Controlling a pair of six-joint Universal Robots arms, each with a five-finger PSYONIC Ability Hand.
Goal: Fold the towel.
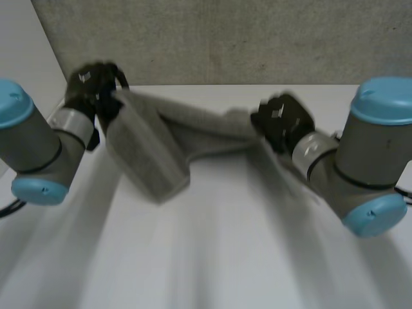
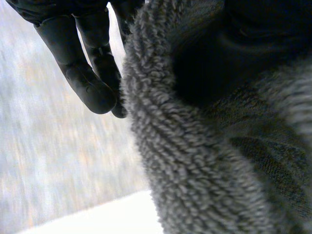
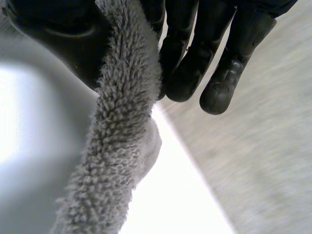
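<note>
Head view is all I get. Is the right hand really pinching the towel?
Observer: Yes. In the right wrist view the towel edge runs between the thumb and fingers of the right hand.
Operator: What about the other one?
Observer: In its own wrist view the left hand has straight fingers on one side of the towel and a dark part of the hand on the other side.
Operator: Is the towel smooth?
Observer: No. Up close it is fluffy, covered in little loops.

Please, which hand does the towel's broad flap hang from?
The left hand: the towel hangs from it as a broad flap; only a narrow band reaches the right hand.
</note>
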